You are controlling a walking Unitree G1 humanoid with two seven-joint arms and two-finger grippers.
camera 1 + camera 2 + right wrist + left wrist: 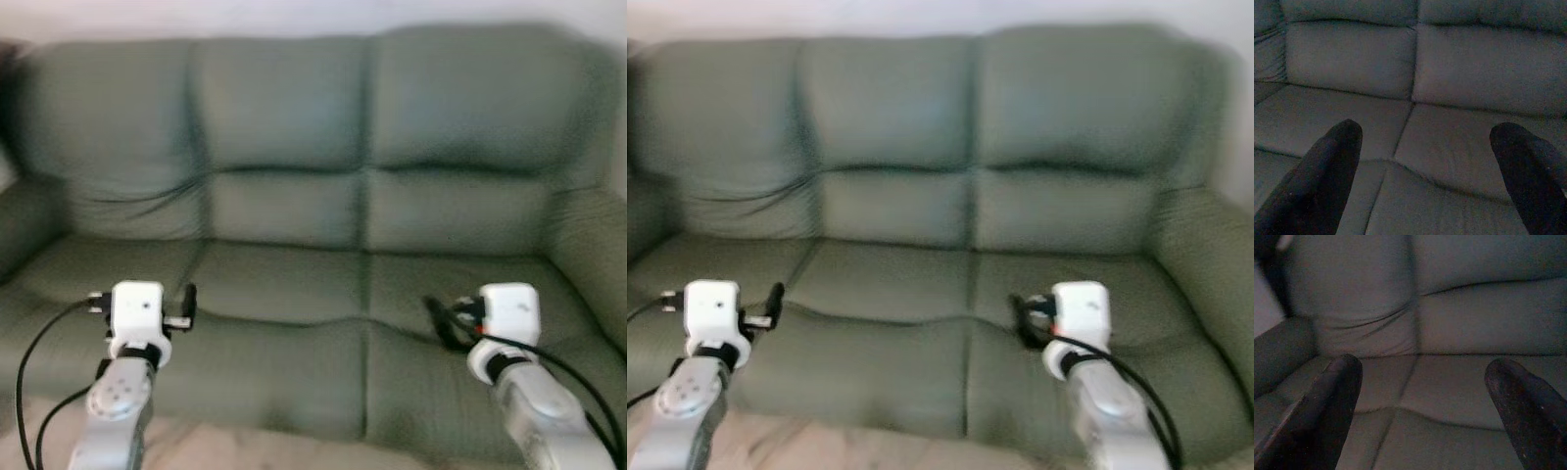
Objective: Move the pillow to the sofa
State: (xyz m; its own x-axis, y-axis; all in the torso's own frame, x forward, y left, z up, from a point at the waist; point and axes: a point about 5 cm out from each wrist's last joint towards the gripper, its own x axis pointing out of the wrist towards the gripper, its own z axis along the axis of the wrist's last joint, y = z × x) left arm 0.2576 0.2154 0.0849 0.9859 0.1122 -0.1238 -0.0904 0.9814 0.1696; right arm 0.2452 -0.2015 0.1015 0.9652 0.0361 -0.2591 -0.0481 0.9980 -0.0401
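Both end effectors — left [1422,411], right [1425,176] — wide open, empty, over sofa [294,196] seat.

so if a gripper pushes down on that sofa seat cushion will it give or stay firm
The seat cushion will probably give: its surface shows soft rolls and creases. Likely it springs back, being plumply padded. The covering looks matte, so the open left gripper probably wouldn't slide much.

We see the wide grey-green upholstered three-seat sofa [294,196] softly blurred in our head views, its armrests cut by both side edges. Our two silver arms run off the bottom edge. In the dim wrist views, each black finger [1327,406] is cropped below.
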